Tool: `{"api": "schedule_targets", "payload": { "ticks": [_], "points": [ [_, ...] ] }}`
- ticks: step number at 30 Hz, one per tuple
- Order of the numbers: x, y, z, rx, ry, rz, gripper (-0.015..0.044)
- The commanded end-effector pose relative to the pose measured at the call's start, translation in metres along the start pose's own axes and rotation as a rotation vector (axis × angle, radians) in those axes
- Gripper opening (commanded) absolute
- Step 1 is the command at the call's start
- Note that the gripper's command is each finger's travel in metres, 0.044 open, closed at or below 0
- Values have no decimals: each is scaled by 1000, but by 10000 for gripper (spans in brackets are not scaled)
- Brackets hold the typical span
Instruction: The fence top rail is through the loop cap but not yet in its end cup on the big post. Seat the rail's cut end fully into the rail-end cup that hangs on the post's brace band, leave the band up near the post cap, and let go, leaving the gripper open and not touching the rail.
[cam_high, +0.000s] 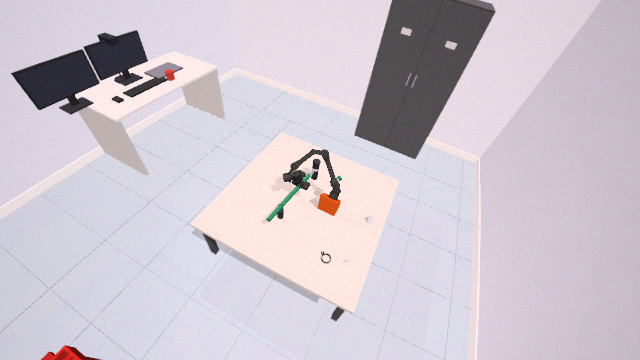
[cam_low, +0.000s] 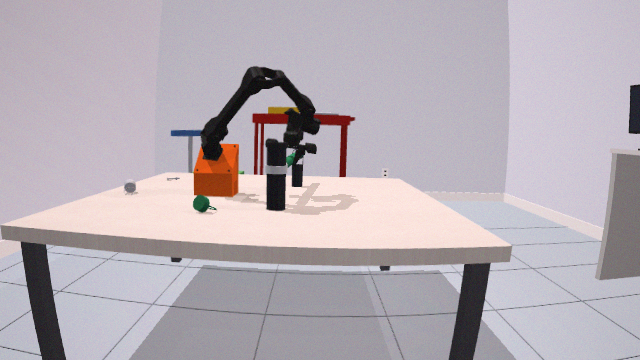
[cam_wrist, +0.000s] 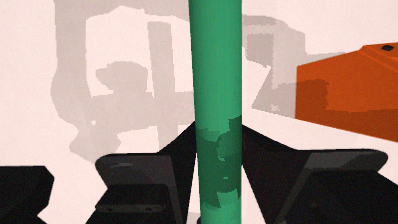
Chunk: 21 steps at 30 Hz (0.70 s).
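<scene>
The green rail (cam_high: 287, 201) (cam_low: 290, 159) (cam_wrist: 217, 60) runs above the table from the small post (cam_high: 280, 214) (cam_low: 297, 179) towards the big post (cam_high: 315, 176) (cam_low: 276, 192). Its near-post end shows close beside the big post's upper part in the top view. A light brace band (cam_low: 276, 169) is around the big post, a little below its cap. The rail-end cup cannot be made out, so whether the rail end is in it cannot be told. The loop cap is too small to see clearly. My gripper (cam_high: 303, 185) (cam_wrist: 213, 124) is shut on the rail, one finger on each side.
The arm's orange base (cam_high: 329, 204) (cam_low: 216, 184) (cam_wrist: 345, 95) stands beside the rail. A loose green cap (cam_high: 339, 178) (cam_low: 201, 203) lies near the big post. A small grey piece (cam_high: 369, 219) (cam_low: 130, 186) and a dark ring (cam_high: 326, 257) lie farther off.
</scene>
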<state>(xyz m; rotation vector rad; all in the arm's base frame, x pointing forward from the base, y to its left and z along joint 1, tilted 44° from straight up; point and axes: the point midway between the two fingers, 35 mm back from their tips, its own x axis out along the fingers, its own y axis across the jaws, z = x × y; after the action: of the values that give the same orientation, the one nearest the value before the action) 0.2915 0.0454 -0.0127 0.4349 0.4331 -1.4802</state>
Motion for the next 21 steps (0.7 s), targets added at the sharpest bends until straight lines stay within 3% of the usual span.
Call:
{"api": "schedule_targets", "payload": {
  "ticks": [1,21],
  "points": [
    [-6,2,-3,10,11,16,0],
    [6,0,18,-1,-2,0,0]
  ]
}}
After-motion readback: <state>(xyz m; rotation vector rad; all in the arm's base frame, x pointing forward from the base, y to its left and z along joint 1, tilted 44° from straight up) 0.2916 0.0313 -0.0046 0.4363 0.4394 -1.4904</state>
